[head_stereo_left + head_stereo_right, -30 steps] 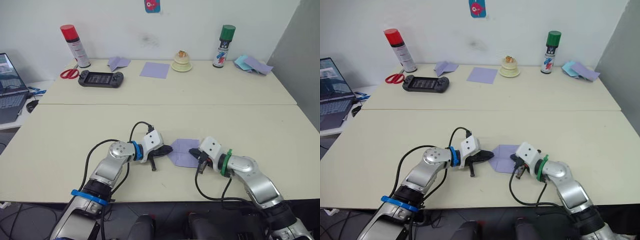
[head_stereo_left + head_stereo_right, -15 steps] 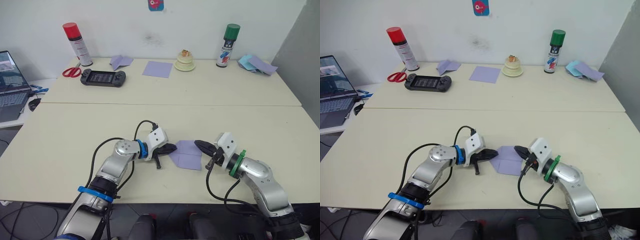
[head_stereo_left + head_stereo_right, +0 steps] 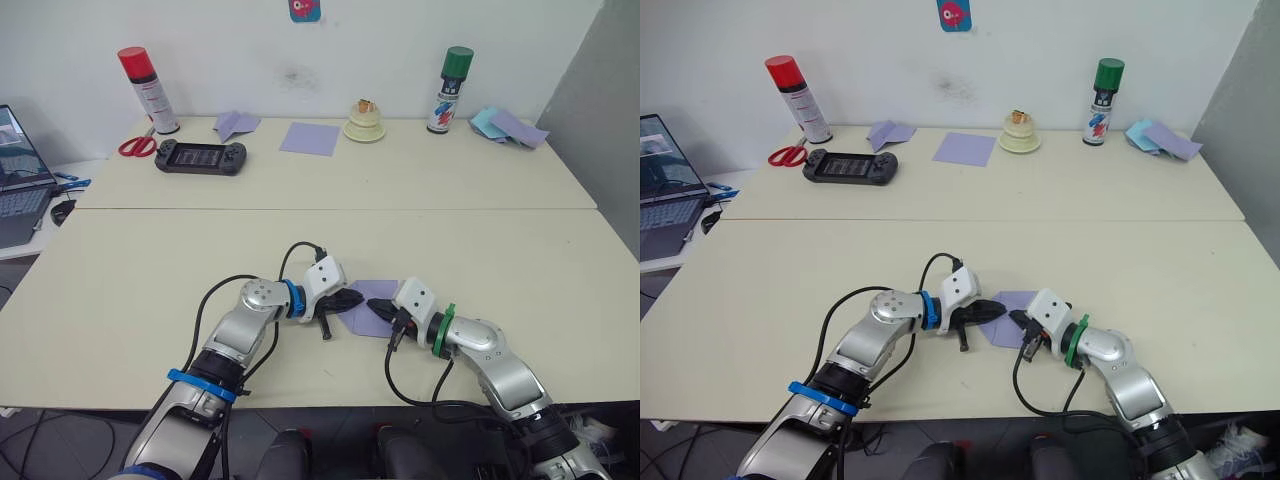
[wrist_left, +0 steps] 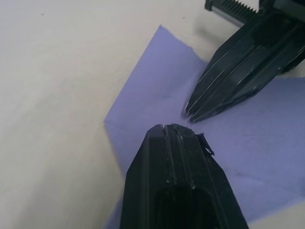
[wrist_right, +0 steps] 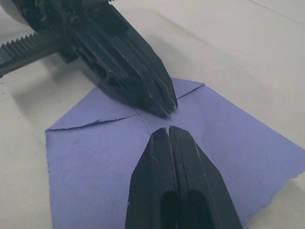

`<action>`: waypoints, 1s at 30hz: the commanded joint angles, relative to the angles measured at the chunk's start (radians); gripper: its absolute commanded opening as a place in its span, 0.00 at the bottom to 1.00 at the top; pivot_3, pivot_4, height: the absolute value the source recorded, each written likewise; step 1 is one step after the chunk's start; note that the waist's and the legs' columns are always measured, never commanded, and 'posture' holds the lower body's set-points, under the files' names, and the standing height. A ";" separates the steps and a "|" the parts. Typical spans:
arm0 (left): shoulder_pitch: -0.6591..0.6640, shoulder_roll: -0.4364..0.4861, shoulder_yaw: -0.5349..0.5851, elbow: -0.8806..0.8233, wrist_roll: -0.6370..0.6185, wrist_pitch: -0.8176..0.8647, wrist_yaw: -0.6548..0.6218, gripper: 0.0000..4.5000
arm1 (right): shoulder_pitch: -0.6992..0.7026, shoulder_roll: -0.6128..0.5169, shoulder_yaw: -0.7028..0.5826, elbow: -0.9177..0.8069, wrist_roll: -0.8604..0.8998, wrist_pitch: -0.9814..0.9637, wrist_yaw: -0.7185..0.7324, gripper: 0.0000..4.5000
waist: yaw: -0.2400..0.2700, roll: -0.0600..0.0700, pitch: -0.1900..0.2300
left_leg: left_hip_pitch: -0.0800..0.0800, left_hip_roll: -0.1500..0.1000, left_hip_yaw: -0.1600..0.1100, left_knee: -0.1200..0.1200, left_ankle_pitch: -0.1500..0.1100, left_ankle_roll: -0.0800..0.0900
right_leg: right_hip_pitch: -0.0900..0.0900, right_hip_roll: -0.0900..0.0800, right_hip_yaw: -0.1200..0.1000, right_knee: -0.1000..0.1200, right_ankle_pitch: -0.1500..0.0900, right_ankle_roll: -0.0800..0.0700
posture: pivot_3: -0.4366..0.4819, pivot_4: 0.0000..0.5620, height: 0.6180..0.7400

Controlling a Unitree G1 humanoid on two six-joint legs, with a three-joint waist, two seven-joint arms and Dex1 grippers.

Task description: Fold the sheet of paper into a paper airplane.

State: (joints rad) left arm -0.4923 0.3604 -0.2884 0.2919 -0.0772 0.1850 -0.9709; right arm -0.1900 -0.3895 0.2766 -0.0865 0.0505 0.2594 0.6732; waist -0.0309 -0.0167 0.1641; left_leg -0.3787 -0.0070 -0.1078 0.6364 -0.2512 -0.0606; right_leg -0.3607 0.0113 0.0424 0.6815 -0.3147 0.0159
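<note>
Paper is the matter here, and it lies on the big cream table (image 3: 480, 250), flat, near the front edge, between the two arms; far behind, by the wall, stand other things, well apart from the work. The sheet of paper (image 5: 224, 143) is lavender, thin, with two corners already folded in, their edges meeting at a centre line so one end makes a point; the outer edge looks a little rough. The left gripper (image 4: 177, 130) has its fingers closed together and holds nothing; its tip presses down on the paper. The right gripper (image 5: 168, 131) is the same, fingers closed, empty, its tip resting on the sheet just beside the other tip, almost touching it, close to where the flaps meet. I judge the step is pressing the creases flat; to do it well, one tip should pin the sheet while the other slides along the fold line, slowly, with light pressure, so the thin paper does not shift or tear.
</note>
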 commanded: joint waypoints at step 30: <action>0.179 0.101 0.009 -0.072 0.003 0.064 -0.017 0.00 | -0.141 -0.130 -0.114 0.033 0.257 0.190 0.239 0.76 | 0.001 0.001 0.000 | 0.012 -0.002 0.003 -0.009 0.000 0.000 | 0.008 -0.003 0.002 -0.003 -0.003 -0.002 | 0.48 0.27 1.00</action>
State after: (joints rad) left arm -0.3545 0.4576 -0.2122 0.1840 -0.1130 0.2135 -0.9712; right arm -0.3079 -0.5261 0.1543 -0.0717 0.3131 0.4812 0.8966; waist -0.0297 -0.0159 0.1641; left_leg -0.3672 -0.0085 -0.1051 0.6278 -0.2515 -0.0608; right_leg -0.3524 0.0081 0.0439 0.6787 -0.3178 0.0138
